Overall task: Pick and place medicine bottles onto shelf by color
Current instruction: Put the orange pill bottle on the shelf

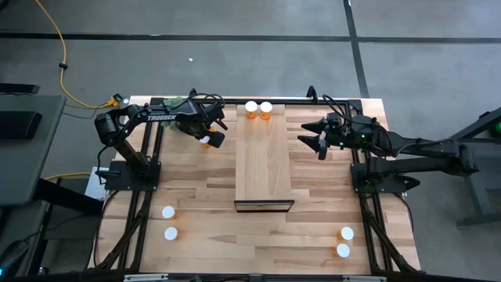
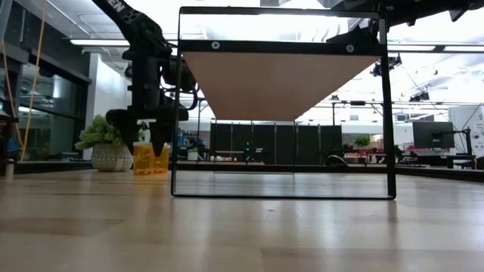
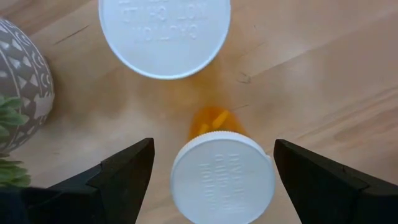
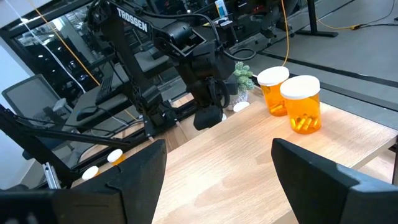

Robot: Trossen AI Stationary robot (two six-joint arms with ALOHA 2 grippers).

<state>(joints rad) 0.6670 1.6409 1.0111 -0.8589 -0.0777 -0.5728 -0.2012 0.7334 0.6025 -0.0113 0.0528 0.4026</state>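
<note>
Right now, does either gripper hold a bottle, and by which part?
Nothing is held. The left gripper stands open around a medicine bottle, its fingers apart from the cap. The right gripper is open and empty to the right of the shelf.

The small translucent orange pill bottles (image 4: 301,104) wear round white plastic caps (image 3: 222,177), and lighter yellow pills show through their walls. The long raised shelf board (image 1: 263,153) is pale plain wood with a dark metal end edge. The butcher-block tabletop (image 1: 196,204) is striped in light and tan wood strips. The round plant pot (image 3: 23,84) is grey with a white triangle pattern, holding bushy green leaves (image 2: 100,132). Both arms are black with white lettering.
</note>
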